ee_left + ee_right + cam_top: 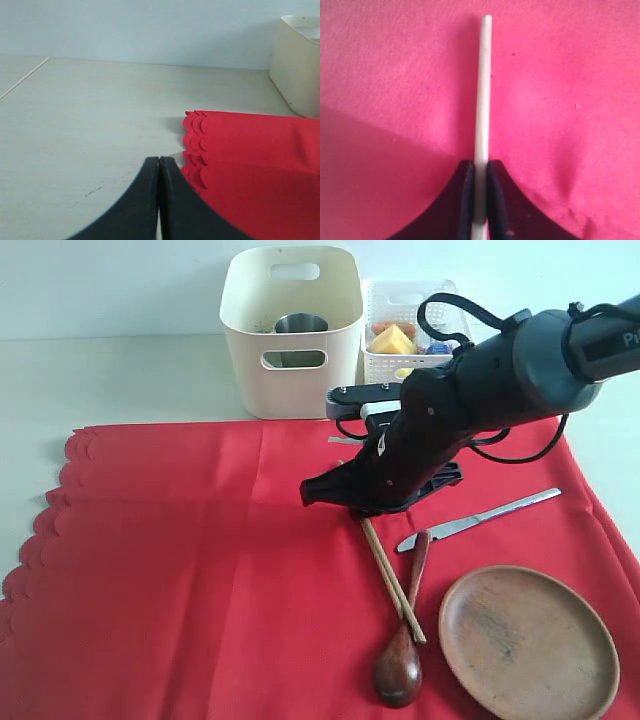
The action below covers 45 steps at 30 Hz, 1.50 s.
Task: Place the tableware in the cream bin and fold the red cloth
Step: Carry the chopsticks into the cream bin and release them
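Right wrist view: pale wooden chopsticks (pixel 482 90), lying on the bright red fabric cloth (pixel 385 65), are pinched by the right tool (pixel 480 167). Tall cream plastic bin (pixel 290 335) stands just beside the cloth. Left tool (pixel 159 162) is closed, empty, above the desk (pixel 75 125).

My right arm (pixel 500 370) bends down toward the middle, right gripper (pixel 480 167) pinched on a wooden chopstick (pixel 483 90); my left gripper (pixel 159 165) (jaws pressed flat together) is raised above the table.
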Tool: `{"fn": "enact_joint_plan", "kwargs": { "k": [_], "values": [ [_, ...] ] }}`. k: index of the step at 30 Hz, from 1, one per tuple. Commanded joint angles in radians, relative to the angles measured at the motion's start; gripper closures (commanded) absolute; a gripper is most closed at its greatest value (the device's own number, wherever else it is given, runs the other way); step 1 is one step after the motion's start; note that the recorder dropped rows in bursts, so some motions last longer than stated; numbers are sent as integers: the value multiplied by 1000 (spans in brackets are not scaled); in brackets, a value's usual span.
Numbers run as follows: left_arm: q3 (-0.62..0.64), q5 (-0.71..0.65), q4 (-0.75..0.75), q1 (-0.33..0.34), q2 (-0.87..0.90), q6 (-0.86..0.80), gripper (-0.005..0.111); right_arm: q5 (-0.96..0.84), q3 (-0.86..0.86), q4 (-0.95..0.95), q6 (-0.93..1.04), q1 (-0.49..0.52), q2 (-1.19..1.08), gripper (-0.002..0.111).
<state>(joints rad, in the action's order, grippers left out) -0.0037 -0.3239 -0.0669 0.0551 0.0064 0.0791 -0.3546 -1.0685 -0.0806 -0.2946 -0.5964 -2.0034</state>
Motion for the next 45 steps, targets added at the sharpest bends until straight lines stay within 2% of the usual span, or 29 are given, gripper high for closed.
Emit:
{"fn": "enact_joint_plan", "kwargs": {
  "k": [1, 12, 26, 29, 34, 38, 45],
  "values": [
    [4, 4, 2, -6, -6, 5, 106, -17, 5, -10, 4, 3, 4, 108],
    [4, 4, 2, -5, -6, 3, 106, 142, 5, -130, 6, 3, 177, 108],
    [4, 4, 2, -5, -6, 3, 106, 282, 3, -128, 36, 3, 258, 108],
    [4, 4, 2, -5, -6, 3, 106, 308, 3, -119, 92, 3, 273, 108],
    [4, 4, 2, -5, -6, 3, 106, 297, 6, -95, 231, 3, 269, 108],
    [4, 4, 2, -5, -6, 3, 106, 224, 8, -92, 257, 3, 224, 108],
    [4, 4, 2, -5, -6, 3, 106, 210, 21, -34, 362, -9, 174, 108]
  ]
}}
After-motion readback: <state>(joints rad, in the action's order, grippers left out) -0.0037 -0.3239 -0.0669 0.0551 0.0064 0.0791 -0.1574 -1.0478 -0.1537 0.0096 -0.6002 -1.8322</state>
